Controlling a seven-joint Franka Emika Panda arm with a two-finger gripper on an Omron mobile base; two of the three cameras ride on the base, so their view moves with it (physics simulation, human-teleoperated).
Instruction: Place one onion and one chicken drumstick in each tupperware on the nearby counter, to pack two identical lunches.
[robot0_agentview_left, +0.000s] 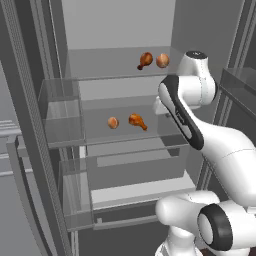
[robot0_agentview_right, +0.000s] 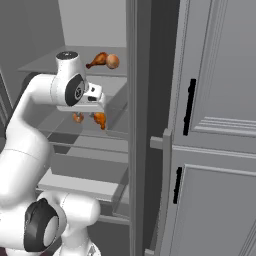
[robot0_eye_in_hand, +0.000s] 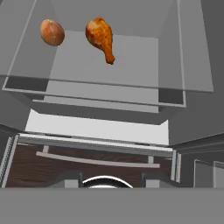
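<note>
End effector (robot0_eye_in_hand: 111, 182): the tips sit apart at the bottom of the hand view with nothing between them, so it's open and empty. It is inside the open fridge, just in front of the middle shelf (robot0_agentview_left: 150, 134) and a bit above it, near that shelf's right end in the left base view. It touches nothing.

On the middle shelf:
- lower drumstick (robot0_agentview_left: 137, 120) lies flat near the centre. In the hand view its fat end is far from the end effector and its bone end points back towards it.
- lower onion (robot0_agentview_left: 113, 122) is just left of that drumstick, apart from it, not touching.
- both are ahead of the end effector, towards the back of the shelf, with bare shelf between them and the front edge.

One level above the middle shelf, on the upper shelf (robot0_agentview_left: 100, 65):
- upper drumstick (robot0_agentview_left: 145, 60) and upper onion (robot0_agentview_left: 162, 61) sit side by side towards the right end, drumstick on the left. They don't touch.

Below the middle shelf: a lighter shelf (robot0_agentview_left: 140, 190), then a drawer front. In the hand view there is dark wood flooring (robot0_eye_in_hand: 26, 168) under that.

Right of the middle shelf, in the right base view: the fridge side wall, then grey cabinet doors (robot0_agentview_right: 220, 100) with black handles (robot0_agentview_right: 189, 107).

The arm's elbow is bent high and its forearm overlaps the right part of the middle shelf in the left base view.
</note>
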